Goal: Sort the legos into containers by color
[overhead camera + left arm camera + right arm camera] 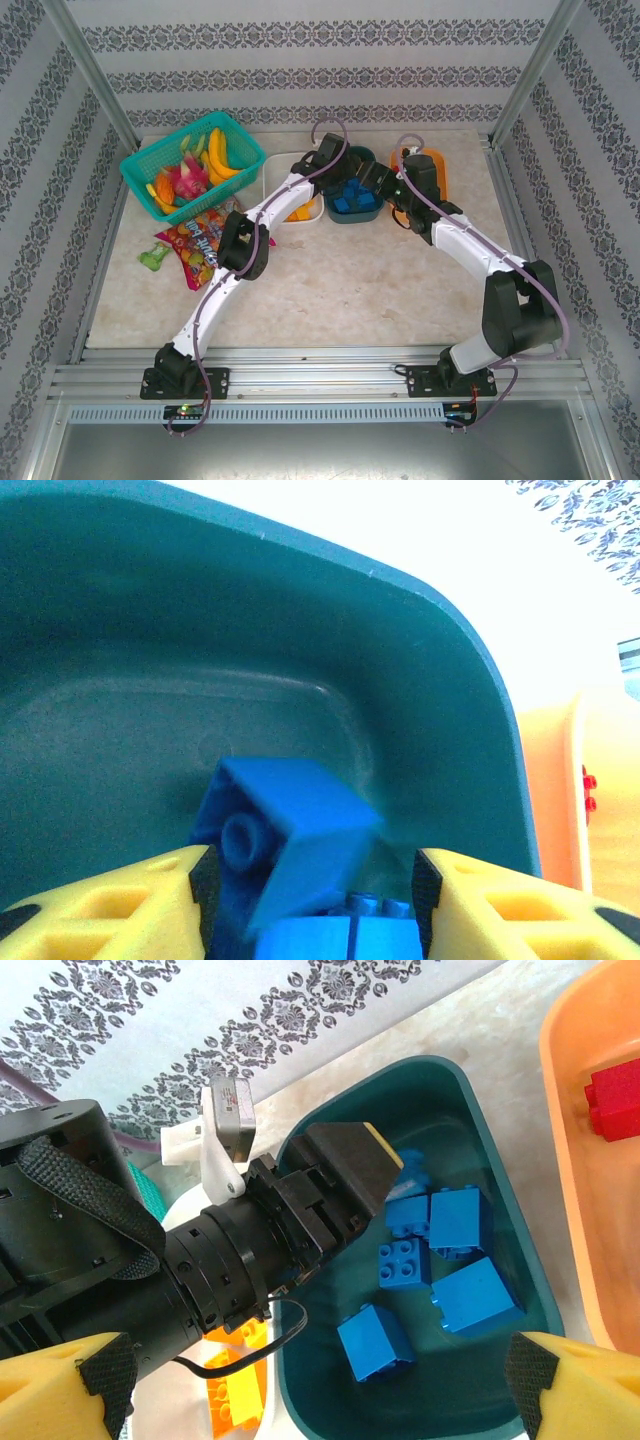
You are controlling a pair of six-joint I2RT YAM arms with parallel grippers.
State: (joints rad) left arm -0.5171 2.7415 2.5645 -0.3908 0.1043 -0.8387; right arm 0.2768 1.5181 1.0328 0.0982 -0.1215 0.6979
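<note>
Arms are both stretched to dark teal tub [470, 1090]. Left gripper [312, 880] is pointed down into it, jaws parted, tilted blue brick [300, 815] lying loose between them on other blue legos [445, 1250]. Right gripper [318, 1375] is held wide open above.

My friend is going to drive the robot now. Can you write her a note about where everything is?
Left gripper: jaws open inside the teal tub, a tilted blue brick between them, unclamped.
Right gripper: jaws open, empty, above that tub.
Done: blue bricks in teal, red brick in the orange tub, orange-yellow bricks in the white tub.
Left: look for stray bricks, then pull both arms back.
</note>
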